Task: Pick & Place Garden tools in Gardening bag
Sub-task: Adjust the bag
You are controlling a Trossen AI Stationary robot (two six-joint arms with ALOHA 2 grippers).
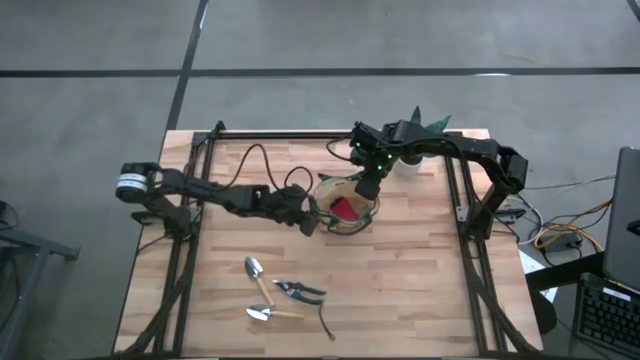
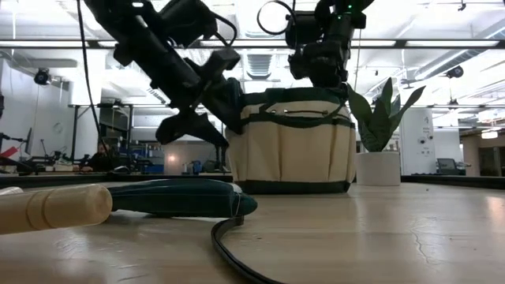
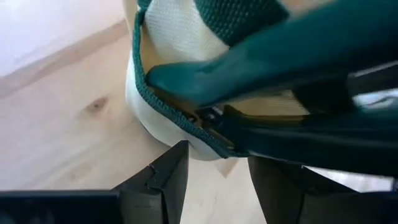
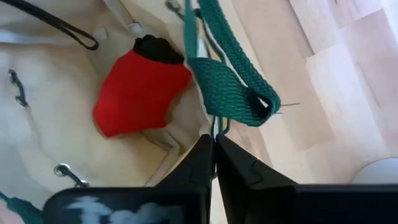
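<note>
Standing mid-table, the gardening bag (image 1: 347,205) is pinned from one side to keep its mouth open: the left gripper (image 1: 308,215) straddles the rim, fingers apart, while the right gripper (image 4: 213,163) has its jaws together on the rim fabric. Inside lies the red glove (image 4: 140,93) — the trowels (image 1: 262,297) and shears (image 1: 326,322) wait on the table.

Left gripper (image 1: 312,217) fingers spread, arm stretched low; right gripper (image 1: 366,188) fingers pressed together, pointing down.
</note>
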